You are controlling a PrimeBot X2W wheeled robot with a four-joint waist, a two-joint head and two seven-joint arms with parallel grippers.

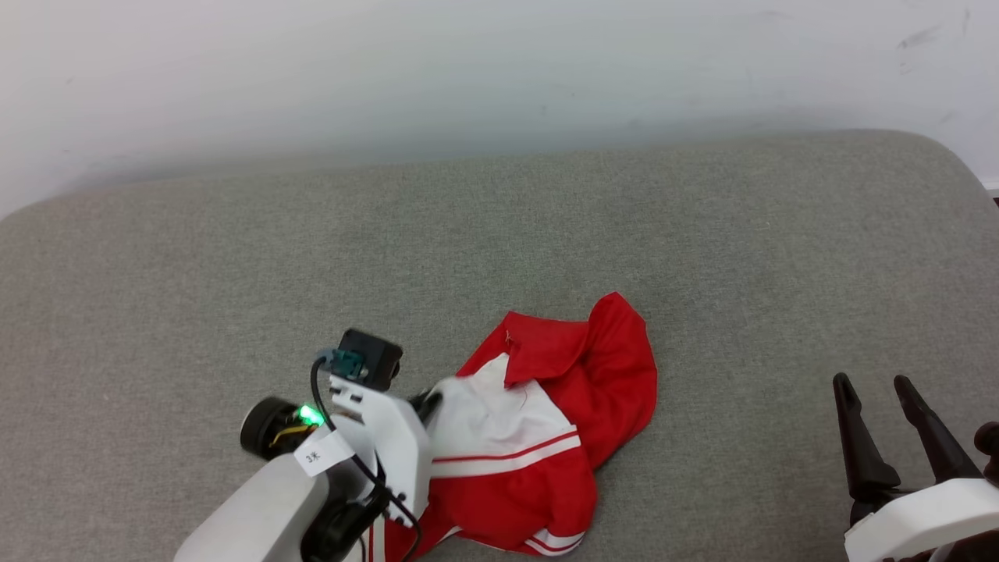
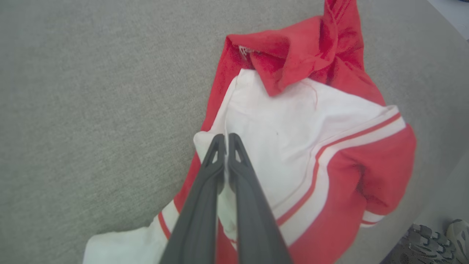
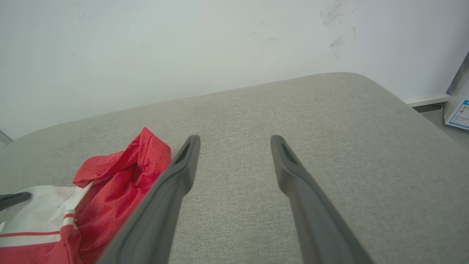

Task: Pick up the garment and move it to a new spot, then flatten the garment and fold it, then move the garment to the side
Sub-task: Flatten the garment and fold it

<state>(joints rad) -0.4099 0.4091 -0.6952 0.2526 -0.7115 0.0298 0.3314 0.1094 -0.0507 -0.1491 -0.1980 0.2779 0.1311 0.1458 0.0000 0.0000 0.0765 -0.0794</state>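
At the lower left of the head view, the left gripper (image 1: 428,403) is reaching rightward from its pale forearm onto the garment (image 1: 562,390), a crumpled red jersey shirt with white sleeves and red-and-white striped trim. A small green light (image 1: 311,414) is glowing on the wrist behind it. In the left wrist view, the left gripper (image 2: 224,138) is showing its two long dark fingers pressed together. They are pinching the edge of a white sleeve panel, and a sliver of white cloth is showing between them.

The garment (image 2: 329,146) is lying bunched in a heap near the front edge of the wide grey fabric-covered cushion (image 1: 546,218), around its middle. A red flap is folding over the top of the white panel, and a striped band is running across the heap's lower half. No lettering is showing on it. The plain white wall (image 1: 468,62) is rising behind the cushion.

Further right, well apart from the garment, the right gripper (image 1: 870,380) is hovering at the lower right with its fingers spread and nothing between them. In the right wrist view, the right gripper (image 3: 235,138) is pointing over bare grey cushion, with the garment (image 3: 121,183) lying off to its left.
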